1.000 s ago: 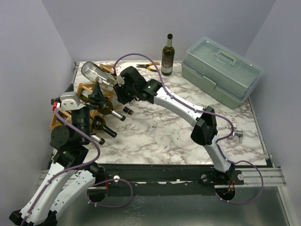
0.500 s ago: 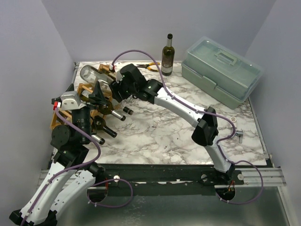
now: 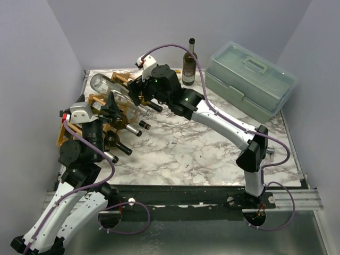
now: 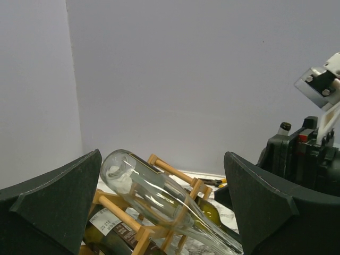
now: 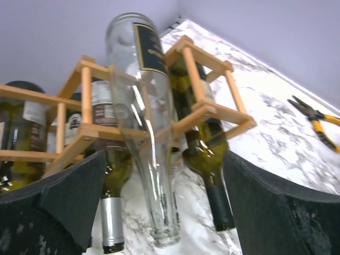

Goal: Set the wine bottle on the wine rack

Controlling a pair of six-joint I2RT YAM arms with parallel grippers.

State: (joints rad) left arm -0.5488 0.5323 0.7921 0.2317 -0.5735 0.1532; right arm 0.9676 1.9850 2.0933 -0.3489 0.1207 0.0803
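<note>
The wine bottle is of clear glass and looks empty, with a dark label that has a pale edge near its wide base. It lies tilted across the top of the wine rack, between the light wooden sticks. Its base is raised toward the back left corner and its long neck slopes down toward the tabletop. The rack stands at the left side of the tabletop, and its cells below hold several dark green bottles whose necks stick out at the front. The right tool is open: its two black fingers stand wide apart on either side of the clear neck and do not touch it. The left tool is also open and holds nothing; it points at the rack from the near side, close to it. The tabletop has a white marble pattern with grey veins. At the back stands one dark bottle upright, just beside a pale green toolbox with a translucent lid. Pliers with yellow handles lie near the back edge. The walls around the tabletop are plain and pale lilac-grey.
</note>
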